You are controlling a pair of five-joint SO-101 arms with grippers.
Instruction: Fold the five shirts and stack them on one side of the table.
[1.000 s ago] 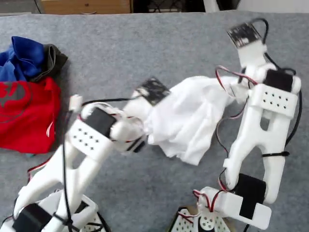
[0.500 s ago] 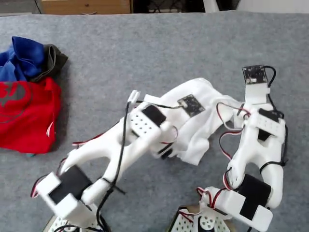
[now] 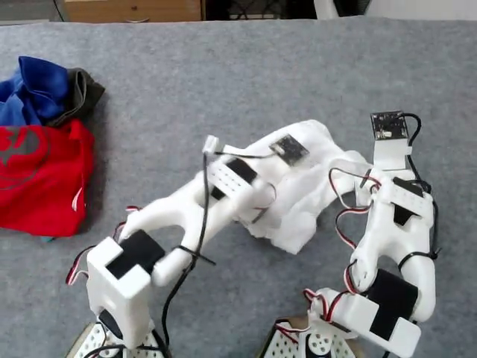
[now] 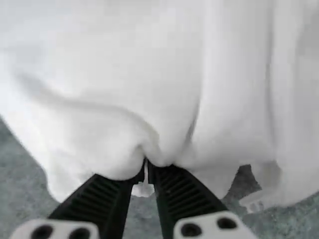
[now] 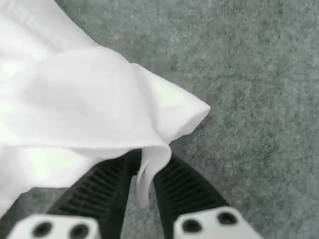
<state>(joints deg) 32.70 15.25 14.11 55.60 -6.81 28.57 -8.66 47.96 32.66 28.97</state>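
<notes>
A white shirt [image 3: 305, 186] lies bunched at the middle of the grey table. My left gripper [image 4: 146, 175] is shut on a fold of the white shirt [image 4: 149, 89], at the cloth's left edge in the high view [image 3: 261, 205]. At the shirt's right side, my right gripper [image 5: 144, 172] is shut on an edge of the white shirt [image 5: 79, 99], seen from above beside the cloth [image 3: 365, 175]. A folded red shirt [image 3: 41, 175] rests at the left edge, with a blue shirt [image 3: 30, 93] and a dark shirt [image 3: 86, 89] crumpled behind it.
Grey carpet-like table surface [image 3: 223, 67] stretches open behind the white shirt and between it and the red one. Both arm bases [image 3: 320, 339] stand at the near edge. A wooden cabinet [image 3: 134, 9] sits beyond the far edge.
The left arm swung right over the white shirt, lowering its gripper and shutting it on the cloth. The right arm pulled back toward the near side with its edge of the shirt.
</notes>
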